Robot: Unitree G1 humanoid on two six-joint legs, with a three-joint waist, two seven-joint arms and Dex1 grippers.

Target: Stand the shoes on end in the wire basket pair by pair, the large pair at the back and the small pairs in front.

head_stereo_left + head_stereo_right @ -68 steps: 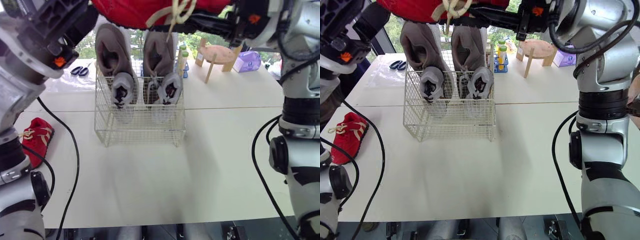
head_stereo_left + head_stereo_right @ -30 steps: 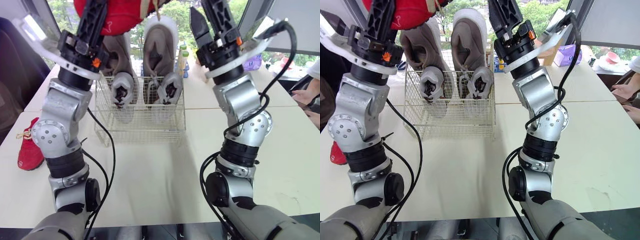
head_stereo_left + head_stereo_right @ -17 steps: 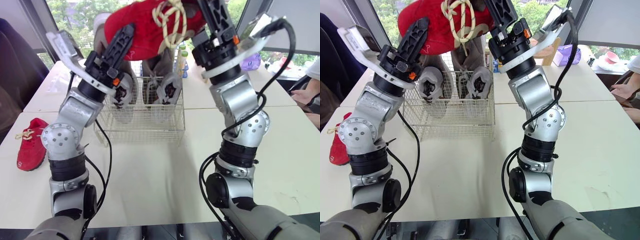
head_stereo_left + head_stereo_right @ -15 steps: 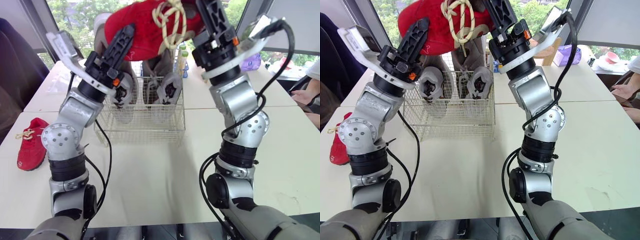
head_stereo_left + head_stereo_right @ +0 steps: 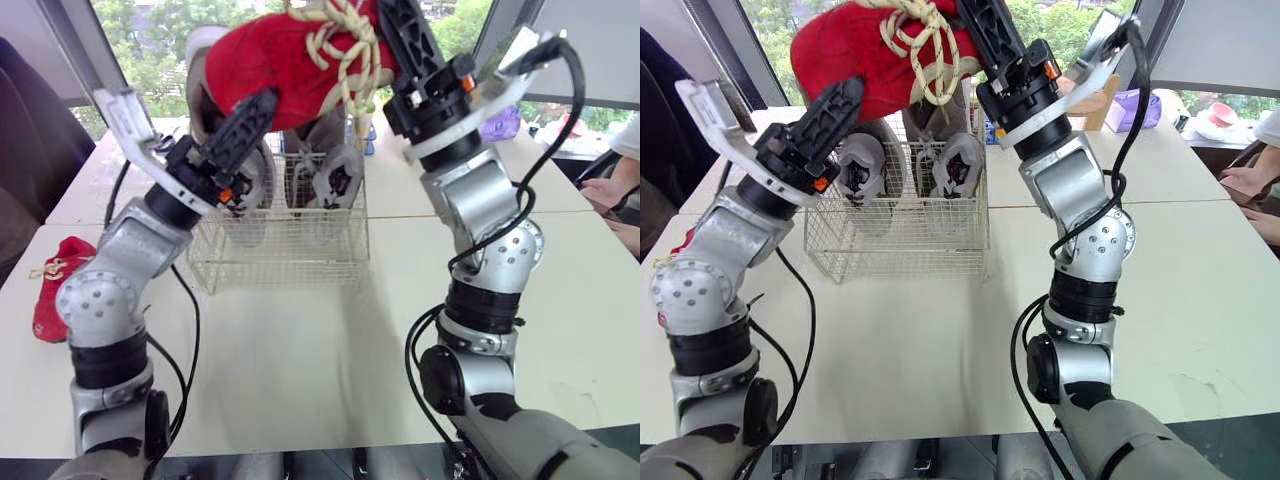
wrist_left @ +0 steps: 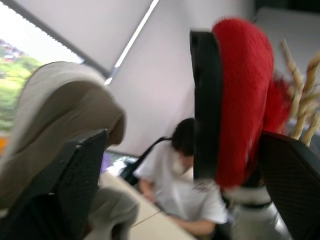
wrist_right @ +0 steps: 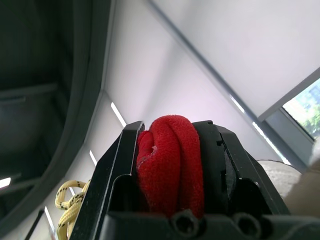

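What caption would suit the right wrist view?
Right gripper clamped on the red shoe, its yellow lace alongside.

Silver-grey left arm [image 5: 110, 290] and right arm [image 5: 482, 200], all rounded joint housings split by black collars. Trailed by thick black cables [image 5: 577, 75]. Marked with small orange tabs [image 5: 1045, 70] on black wrists, flanked by white bracket plates [image 5: 125, 115]. Black left end effector [image 6: 182, 145] with cross-hatched pads [image 6: 82, 175]; black right end effector [image 7: 170, 130] fastened by dark screws [image 7: 183, 220].
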